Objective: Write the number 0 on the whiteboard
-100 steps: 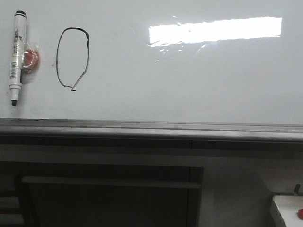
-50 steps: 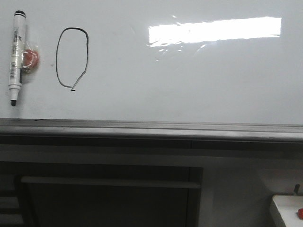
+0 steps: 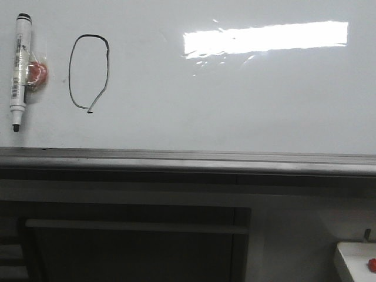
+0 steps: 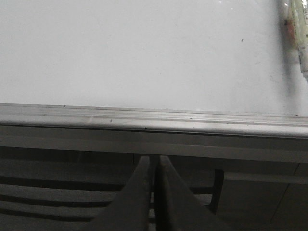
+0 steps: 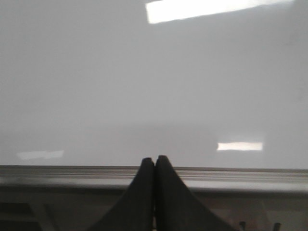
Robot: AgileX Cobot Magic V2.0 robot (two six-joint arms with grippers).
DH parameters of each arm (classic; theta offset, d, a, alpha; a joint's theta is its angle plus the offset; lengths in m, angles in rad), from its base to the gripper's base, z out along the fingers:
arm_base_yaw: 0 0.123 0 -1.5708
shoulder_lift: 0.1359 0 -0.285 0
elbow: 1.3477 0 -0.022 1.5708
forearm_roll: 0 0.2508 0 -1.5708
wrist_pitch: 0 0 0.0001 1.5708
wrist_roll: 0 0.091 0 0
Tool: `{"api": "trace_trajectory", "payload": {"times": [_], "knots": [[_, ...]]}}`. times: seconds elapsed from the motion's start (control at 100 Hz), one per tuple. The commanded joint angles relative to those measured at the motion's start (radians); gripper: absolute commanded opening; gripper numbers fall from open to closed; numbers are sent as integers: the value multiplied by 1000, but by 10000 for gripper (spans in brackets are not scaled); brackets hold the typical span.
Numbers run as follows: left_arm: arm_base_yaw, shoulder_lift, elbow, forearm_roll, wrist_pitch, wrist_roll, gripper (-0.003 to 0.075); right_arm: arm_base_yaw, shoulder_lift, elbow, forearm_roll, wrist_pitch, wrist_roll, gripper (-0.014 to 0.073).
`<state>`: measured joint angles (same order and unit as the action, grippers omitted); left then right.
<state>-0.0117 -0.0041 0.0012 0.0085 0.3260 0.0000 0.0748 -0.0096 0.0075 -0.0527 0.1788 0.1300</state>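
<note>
The whiteboard (image 3: 247,100) fills the upper front view, glossy white with a bright glare strip. The number 0 (image 3: 70,70) is a thin black tall oval at its upper left, pointed at the lower end. A white marker pen (image 3: 19,64) with a black cap hangs upright left of it on a red holder (image 3: 38,72); its edge shows in the left wrist view (image 4: 299,29). My left gripper (image 4: 154,161) is shut and empty below the ledge. My right gripper (image 5: 154,161) is shut and empty in front of the ledge. Neither arm shows in the front view.
A grey metal ledge (image 3: 188,160) runs along the board's lower edge, also in the wrist views (image 4: 154,120) (image 5: 240,178). A dark cabinet front (image 3: 135,247) lies below it. A white surface with a small red thing (image 3: 371,265) is at the lower right.
</note>
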Motion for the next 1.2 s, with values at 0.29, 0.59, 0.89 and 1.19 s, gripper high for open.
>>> {"api": "trace_trajectory", "payload": {"times": [0.29, 0.59, 0.89, 1.19], "knots": [[2, -27, 10, -9, -70, -6, -20, -74, -20, 32, -8, -91, 1, -61], [2, -27, 10, -9, -70, -6, -20, -74, -20, 32, -14, 126, -43, -61], [2, -27, 10, -9, -70, -6, -20, -74, -20, 32, -14, 120, -43, -61], [2, -27, 10, -9, -70, -6, -20, -74, -20, 32, -14, 120, -43, -61]]}}
